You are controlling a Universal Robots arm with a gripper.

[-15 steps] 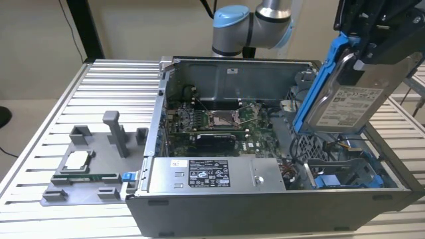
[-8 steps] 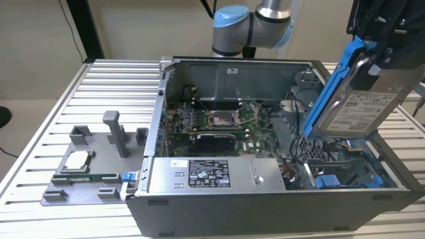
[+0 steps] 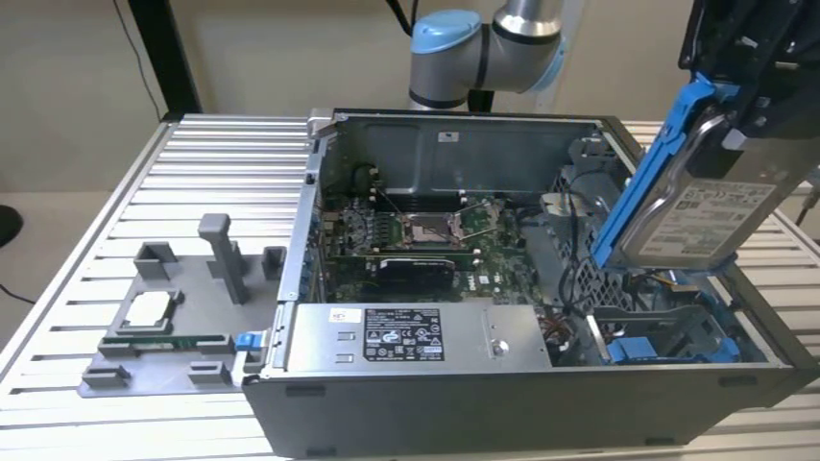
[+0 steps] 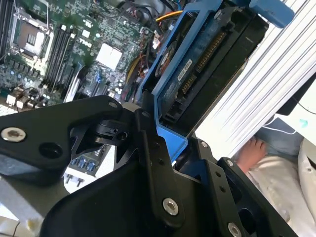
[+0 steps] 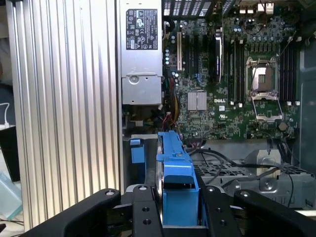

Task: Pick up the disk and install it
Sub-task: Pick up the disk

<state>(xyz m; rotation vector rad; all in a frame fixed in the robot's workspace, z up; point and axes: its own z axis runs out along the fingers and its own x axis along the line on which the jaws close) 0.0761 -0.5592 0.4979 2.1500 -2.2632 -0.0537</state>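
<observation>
The disk (image 3: 698, 206), a flat silver-grey metal slab with a white label and a bright blue plastic frame, hangs tilted almost upright above the drive bay (image 3: 666, 336) at the exterior view's right end of the open computer case (image 3: 513, 408). The gripper (image 3: 750, 101) pinches it. In the first wrist view, black fingers (image 5: 143, 212) press both sides of the blue frame, seen edge-on. The second wrist view gives the disk's dark underside and its row of connector pins. The exterior view gives the label face, the green circuit board (image 3: 423, 235) and the ribbed aluminium bench (image 3: 192, 182).
</observation>
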